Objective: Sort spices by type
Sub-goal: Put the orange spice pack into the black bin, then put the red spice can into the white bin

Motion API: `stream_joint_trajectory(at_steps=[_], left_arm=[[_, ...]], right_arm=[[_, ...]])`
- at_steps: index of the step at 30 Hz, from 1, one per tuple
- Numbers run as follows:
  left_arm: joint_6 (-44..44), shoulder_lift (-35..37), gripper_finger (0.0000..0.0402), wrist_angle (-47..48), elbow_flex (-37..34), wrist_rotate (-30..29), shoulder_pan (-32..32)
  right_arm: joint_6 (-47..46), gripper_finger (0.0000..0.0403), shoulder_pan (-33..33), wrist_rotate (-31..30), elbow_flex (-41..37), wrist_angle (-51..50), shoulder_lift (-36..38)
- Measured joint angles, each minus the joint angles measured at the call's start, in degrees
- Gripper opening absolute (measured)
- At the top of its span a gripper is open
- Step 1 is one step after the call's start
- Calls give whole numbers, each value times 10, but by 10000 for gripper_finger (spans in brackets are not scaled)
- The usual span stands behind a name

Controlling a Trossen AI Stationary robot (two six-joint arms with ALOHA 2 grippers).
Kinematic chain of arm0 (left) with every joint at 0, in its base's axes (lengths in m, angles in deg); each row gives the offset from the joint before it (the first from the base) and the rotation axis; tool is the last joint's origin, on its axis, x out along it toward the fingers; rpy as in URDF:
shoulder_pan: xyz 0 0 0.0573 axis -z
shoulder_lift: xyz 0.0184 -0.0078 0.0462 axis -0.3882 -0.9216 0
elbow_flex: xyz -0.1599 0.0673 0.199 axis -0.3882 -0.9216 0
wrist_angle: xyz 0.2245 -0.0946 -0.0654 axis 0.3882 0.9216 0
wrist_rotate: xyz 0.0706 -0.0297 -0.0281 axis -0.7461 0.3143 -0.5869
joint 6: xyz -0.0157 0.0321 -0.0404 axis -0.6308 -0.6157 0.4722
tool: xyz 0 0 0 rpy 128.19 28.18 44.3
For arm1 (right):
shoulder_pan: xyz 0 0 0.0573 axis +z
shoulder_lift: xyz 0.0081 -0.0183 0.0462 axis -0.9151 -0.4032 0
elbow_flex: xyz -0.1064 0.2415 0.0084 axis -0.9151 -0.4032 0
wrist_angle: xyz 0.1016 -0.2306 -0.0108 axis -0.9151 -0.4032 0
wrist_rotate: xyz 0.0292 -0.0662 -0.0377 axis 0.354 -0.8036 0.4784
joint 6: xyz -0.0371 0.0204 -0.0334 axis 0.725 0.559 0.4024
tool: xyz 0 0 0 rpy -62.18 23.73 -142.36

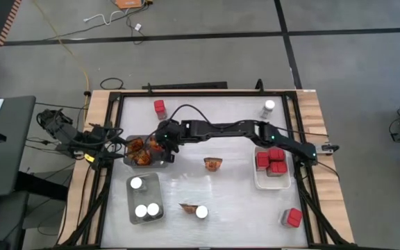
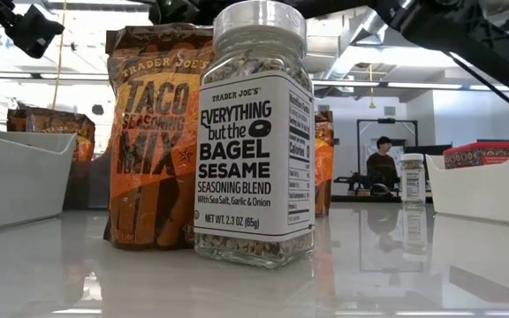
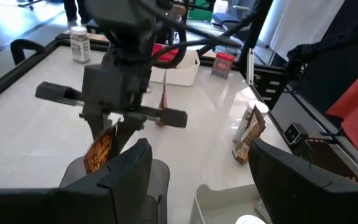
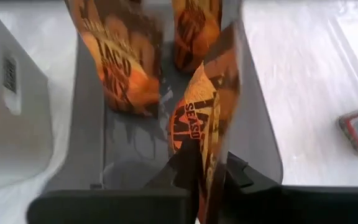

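Risk — if my right pincer (image 4: pixel 199 177) spreads while the taco packet (image 4: pixel 201 118) stands edge-up, the packet may tip over the grey tray (image 4: pixel 253 124) wall onto the worktop (image 1: pixel 235 187); cause: a tall, thin, light pouch. My right pincer pinches the packet by its lower edge, fingers pressed nearly together, directly above the tray; two more packets (image 4: pixel 126 59) lie inside, just beyond. My left pincer (image 3: pixel 194 168) waits beside the tray, spread, holding nothing.
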Motion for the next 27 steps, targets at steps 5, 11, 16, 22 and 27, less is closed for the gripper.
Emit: stream_joint_trajectory(at_steps=[5,11,16,22,27], left_arm=[[6,0,256,1,0,0,0],[10,0,256,4,0,0,0],[11,0,256,4,0,-1,0],[23,0,256,4,0,-1,0],[24,0,256,4,0,-1,0]], right_arm=[[-3,67,1,0,-1,0,-12],[9,69,4,0,-1,7,-11],[10,72,4,0,11,5,-6],[12,72,6,0,37,-5,-3],[4,73,6,0,37,-58,21]])
